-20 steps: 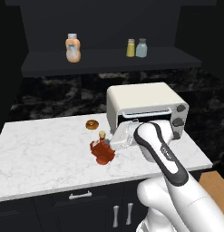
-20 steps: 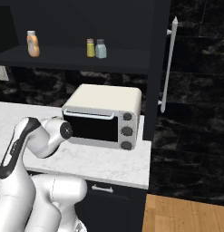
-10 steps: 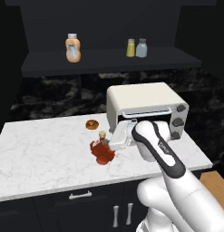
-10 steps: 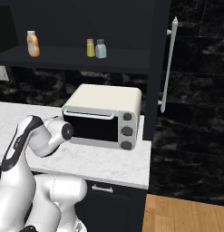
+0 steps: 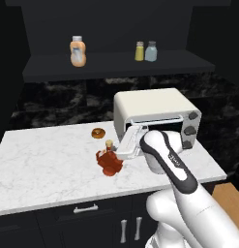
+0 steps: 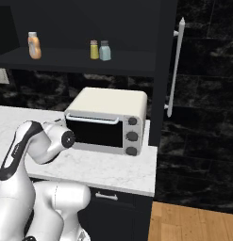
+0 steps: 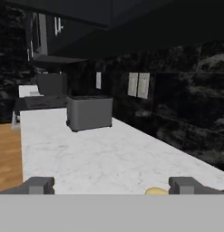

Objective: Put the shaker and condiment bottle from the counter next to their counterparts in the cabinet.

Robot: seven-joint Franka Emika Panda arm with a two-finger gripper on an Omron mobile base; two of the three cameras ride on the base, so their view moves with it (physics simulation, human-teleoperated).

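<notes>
The red-orange condiment bottle (image 5: pixel 109 162) with its tan cap stands on the white marble counter (image 5: pixel 43 164), left of the toaster oven. My gripper (image 5: pixel 119 153) is right beside its neck on the right, pointing left. In the hand view the gripper (image 7: pixel 112 186) is open, with its fingertips (image 7: pixel 38 185) wide apart and a small tan-yellow rounded bit (image 7: pixel 154 191) low between them. The grey-blue shaker (image 5: pixel 151 51) stands on the dark cabinet shelf (image 5: pixel 116 63) touching-close to the yellow shaker (image 5: pixel 139 51). The peach-orange squeeze bottle (image 5: pixel 78 51) stands farther left on the shelf.
A cream toaster oven (image 5: pixel 157 114) sits on the counter right behind my hand. A small brown donut (image 5: pixel 97 132) lies near the back wall. Along the counter in the hand view stands a grey toaster (image 7: pixel 89 112). A tall dark unit with a long handle (image 6: pixel 174 70) borders the counter's right end.
The arm has barely shifted beside the bottle. The bottle and the things on the shelf have not moved.
</notes>
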